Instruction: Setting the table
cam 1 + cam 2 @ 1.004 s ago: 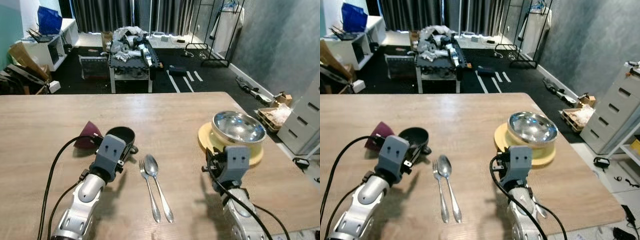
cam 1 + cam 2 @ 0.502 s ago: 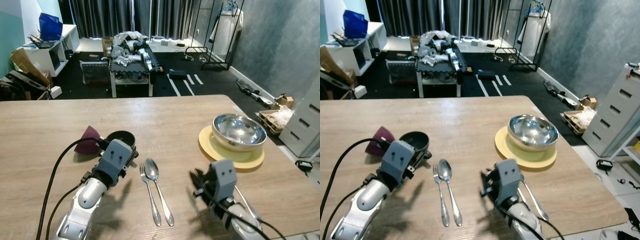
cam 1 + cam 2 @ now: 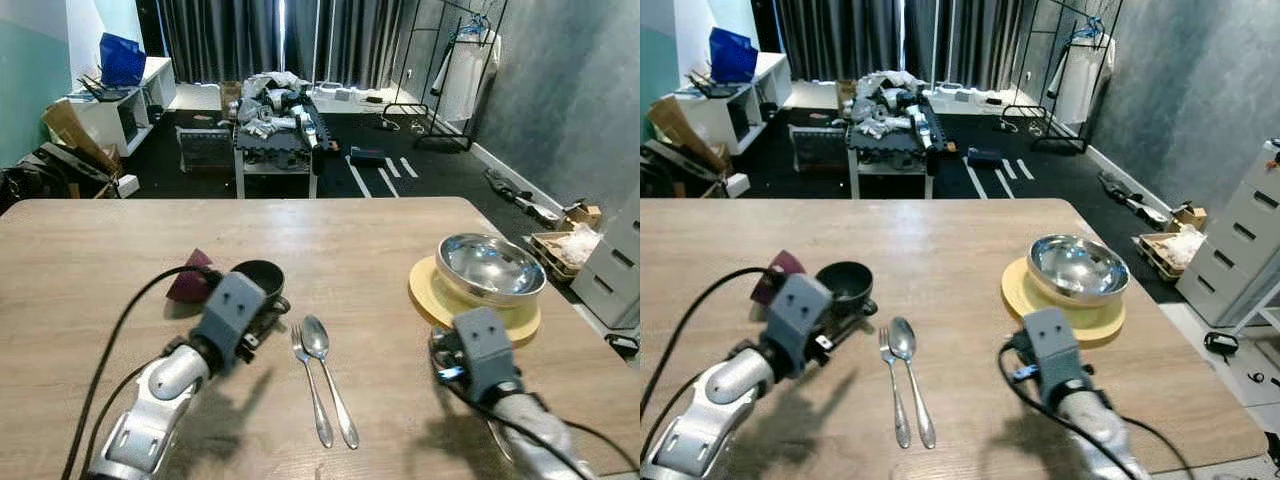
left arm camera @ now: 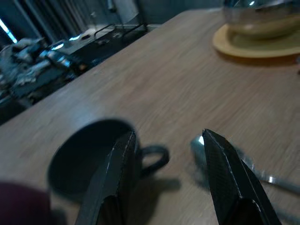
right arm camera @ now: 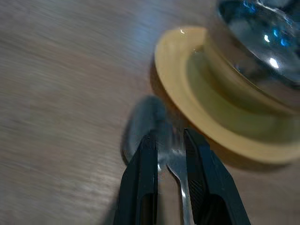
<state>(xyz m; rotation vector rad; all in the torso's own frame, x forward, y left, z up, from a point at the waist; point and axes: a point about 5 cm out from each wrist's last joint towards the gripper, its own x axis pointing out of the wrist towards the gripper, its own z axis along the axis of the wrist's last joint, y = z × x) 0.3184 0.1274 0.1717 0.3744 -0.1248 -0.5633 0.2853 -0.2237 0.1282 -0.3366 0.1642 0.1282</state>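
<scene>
Both grippers low over the wooden desk (image 3: 350,230) — cutlery and dishes laid out.
Head views: a fork (image 3: 309,385) and spoon (image 3: 328,375) lie side by side between the arms; a steel bowl (image 3: 491,268) sits on a yellow plate (image 3: 430,300). Left wrist: the left gripper (image 4: 166,164), fingers apart, hangs by a black cup (image 4: 89,157). Right wrist: the right gripper (image 5: 169,154) is open over a second spoon (image 5: 147,126) touching the plate's rim.
</scene>
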